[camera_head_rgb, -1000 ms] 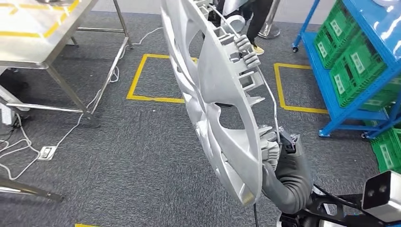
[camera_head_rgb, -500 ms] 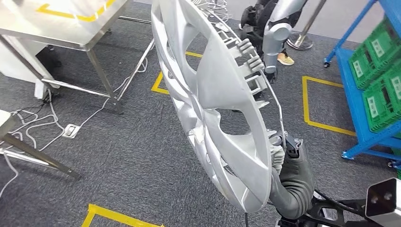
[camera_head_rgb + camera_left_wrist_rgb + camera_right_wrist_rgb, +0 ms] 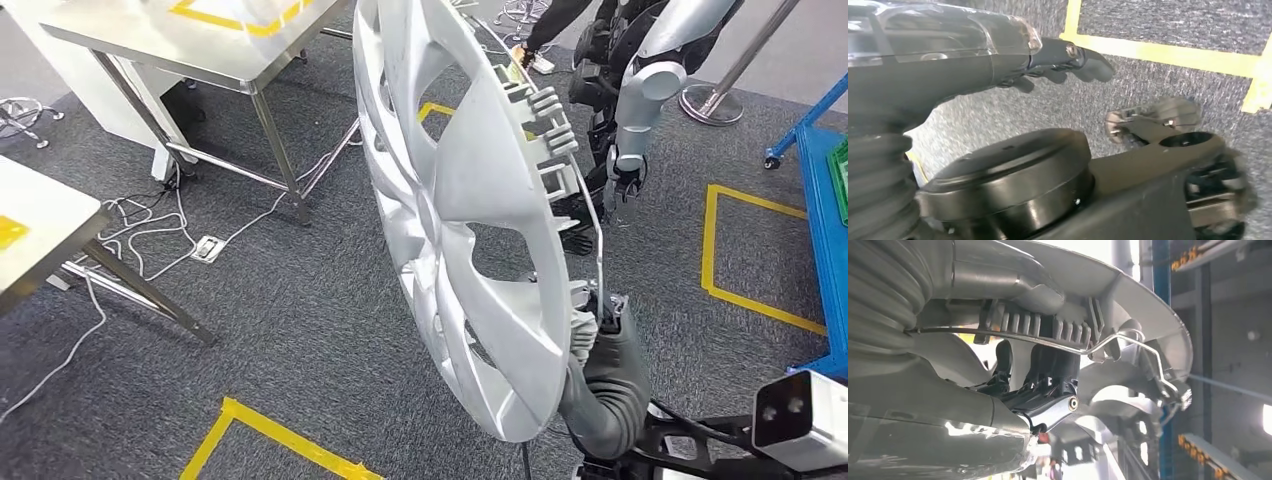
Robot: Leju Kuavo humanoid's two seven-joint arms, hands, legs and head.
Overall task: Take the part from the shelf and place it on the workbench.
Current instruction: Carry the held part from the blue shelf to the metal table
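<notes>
A steel table (image 3: 215, 45) stood at the far left over loose cables (image 3: 150, 235) on the grey carpet. The left hand (image 3: 1063, 60) hung above the floor, fingers loosely apart, holding nothing. At centre the silver wheel cover (image 3: 465, 215) was upright, edge-on — the right hand (image 3: 598, 325) gripped its lower rim, dark fingers (image 3: 1048, 370) curled into the ribbed back. Further right stood another robot (image 3: 640, 90) — beyond it, yellow floor tape (image 3: 745, 255).

Yellow tape squares (image 3: 750, 250) mark the grey carpet (image 3: 300, 320); white cables (image 3: 150, 235) trail there (beside a floor socket (image 3: 207, 248)).
</notes>
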